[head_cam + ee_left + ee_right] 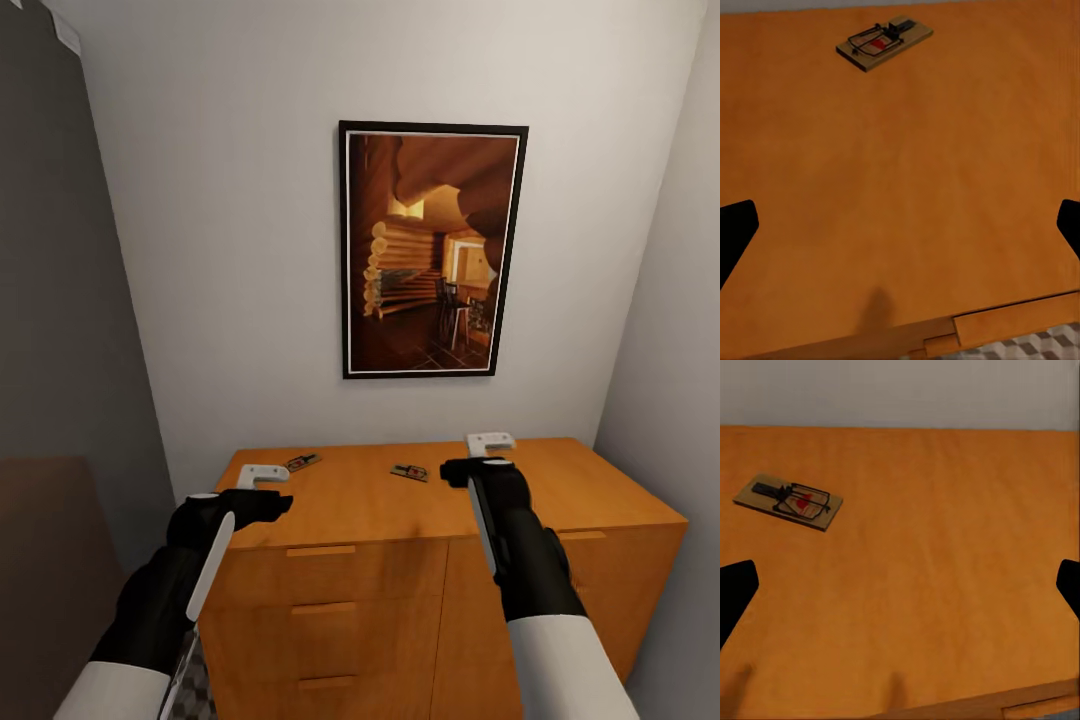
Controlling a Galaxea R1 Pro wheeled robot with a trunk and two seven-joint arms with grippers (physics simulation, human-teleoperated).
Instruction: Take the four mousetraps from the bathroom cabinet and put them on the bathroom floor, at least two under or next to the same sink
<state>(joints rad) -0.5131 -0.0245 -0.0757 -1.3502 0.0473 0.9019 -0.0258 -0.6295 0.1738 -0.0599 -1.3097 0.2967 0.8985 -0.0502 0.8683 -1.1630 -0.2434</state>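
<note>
two mousetraps (303,462) (409,472) on cabinet (350,500) — untouched

Orange-brown cabinet (400,520), tan mousetraps (885,43) with red patch, cube-patterned floor (1035,346)

Both black arms reach forward, away from the robot. The left gripper (263,475) is held out low on the left, its fingers spread wide apart. The right gripper (490,443) reaches a little farther, fingers spread wide too, holding nothing.

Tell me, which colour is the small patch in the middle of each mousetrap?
Red, on each mousetrap, clearest in the right wrist view.
</note>
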